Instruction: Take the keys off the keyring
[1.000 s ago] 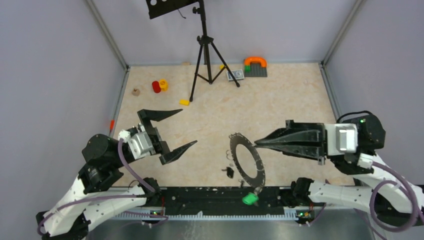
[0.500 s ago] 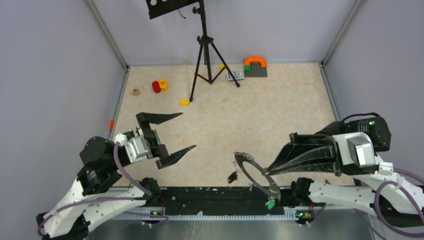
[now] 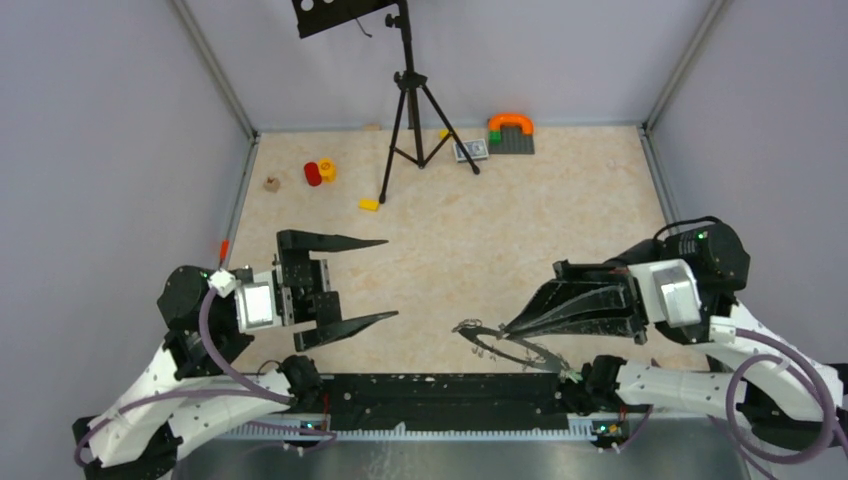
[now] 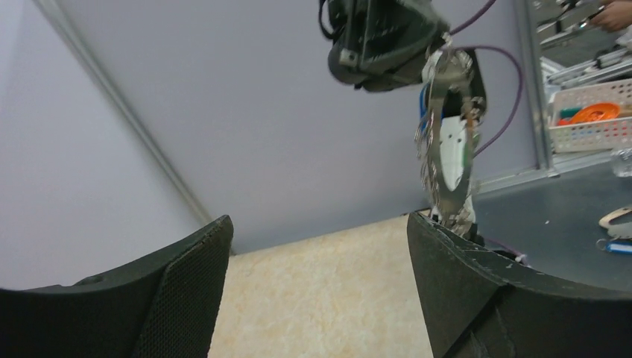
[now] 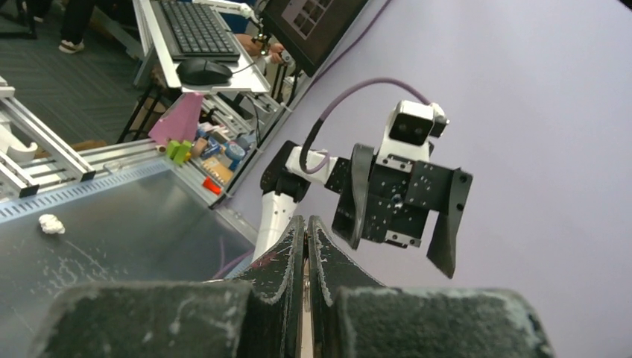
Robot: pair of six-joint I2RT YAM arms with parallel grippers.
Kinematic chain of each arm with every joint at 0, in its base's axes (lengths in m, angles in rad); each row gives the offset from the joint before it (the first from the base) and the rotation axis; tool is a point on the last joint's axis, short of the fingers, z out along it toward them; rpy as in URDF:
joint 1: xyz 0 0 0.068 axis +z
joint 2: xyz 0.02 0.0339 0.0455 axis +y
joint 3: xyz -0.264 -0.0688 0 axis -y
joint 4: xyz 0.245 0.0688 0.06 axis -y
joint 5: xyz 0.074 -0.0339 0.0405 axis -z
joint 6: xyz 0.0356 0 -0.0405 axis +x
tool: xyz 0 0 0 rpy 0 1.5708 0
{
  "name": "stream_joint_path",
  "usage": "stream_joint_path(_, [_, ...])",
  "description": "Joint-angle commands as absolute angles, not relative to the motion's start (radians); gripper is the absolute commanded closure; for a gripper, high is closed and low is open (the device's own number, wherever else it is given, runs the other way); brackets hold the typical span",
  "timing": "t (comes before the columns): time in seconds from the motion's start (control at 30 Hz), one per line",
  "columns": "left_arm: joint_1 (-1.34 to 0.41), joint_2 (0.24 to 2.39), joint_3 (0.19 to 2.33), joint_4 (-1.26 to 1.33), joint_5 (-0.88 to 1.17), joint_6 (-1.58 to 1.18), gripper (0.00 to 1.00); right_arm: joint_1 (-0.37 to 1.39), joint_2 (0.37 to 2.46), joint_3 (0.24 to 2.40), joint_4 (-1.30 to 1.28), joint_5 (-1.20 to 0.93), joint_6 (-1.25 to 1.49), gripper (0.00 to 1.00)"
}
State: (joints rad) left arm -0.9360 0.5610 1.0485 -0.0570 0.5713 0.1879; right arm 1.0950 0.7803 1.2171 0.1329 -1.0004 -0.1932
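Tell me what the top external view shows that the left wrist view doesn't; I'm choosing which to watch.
Top only: the tripod, far-side toys and the whole tabletop. Left wrist only: a white basket outside the cell. Both: the keyring, keys along its rim, pinched in the shut right jaws; the left jaws open and empty.

The table is lit brightly and evenly from above in the top view, and only faint, soft shadows are cast on it. In the left wrist view, bright glints are seen on the keyring, while the left fingers are shown dark and slightly blurred. In the right wrist view, the right fingers are rendered dark and out of focus along the bottom edge, and the background is shown sharper.
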Motion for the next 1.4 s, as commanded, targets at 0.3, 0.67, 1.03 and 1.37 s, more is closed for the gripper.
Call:
stream_joint_path(0.3, [-0.936,0.793,1.165,0.321,0.928,-0.060,0.13,1.089,0.852,1.220,0.149,-1.034,-0.242,1.00])
stream_joint_path(0.67, [-0.937,0.906,1.159,0.466,1.039,-0.246,0.22,1.089,0.861,1.220,0.132,-1.001,-0.278,1.00])
stream_joint_path(1.03, [-0.939,0.964,1.151,0.505,1.060,-0.313,0.24,1.091,0.879,1.239,0.067,-0.924,-0.370,1.00])
stream_joint_path(1.37, [-0.946,0.985,1.134,0.505,1.071,-0.316,0.39,1.090,0.872,1.222,0.106,-0.877,-0.387,1.00])
